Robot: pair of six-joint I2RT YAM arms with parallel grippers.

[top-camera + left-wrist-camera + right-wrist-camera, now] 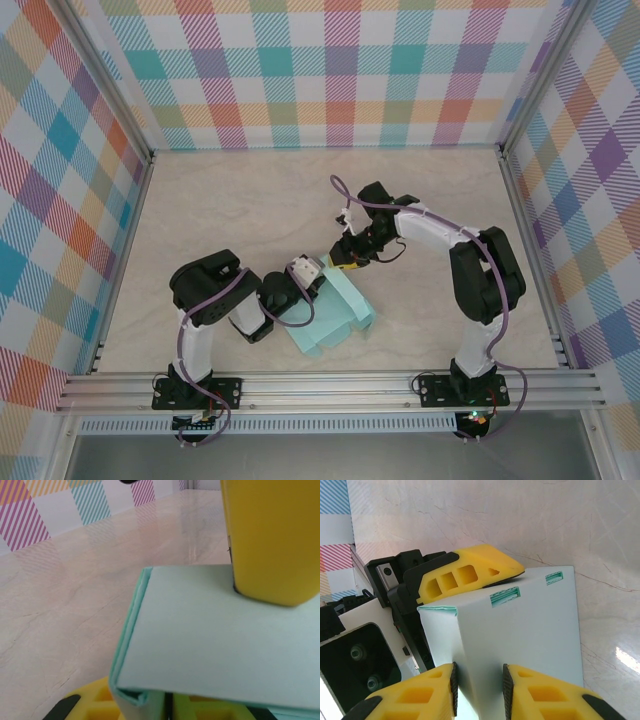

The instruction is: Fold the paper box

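The surface (220, 220) carries the partly folded paper box (335, 320) at the middle of its near half. Over the centre of the surface, the left hand (322, 278) pinches a raised box panel, and the right hand (479, 680) rests its part-open fingers against the box by its edge.

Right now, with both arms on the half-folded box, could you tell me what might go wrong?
1. The left fingers clamp the thin paper box and the right fingers rest against it; any pull in opposite directions could tear or crumple it.
2. The right fingers only rest against it near one corner, so the card may slip away and the fold spring open.
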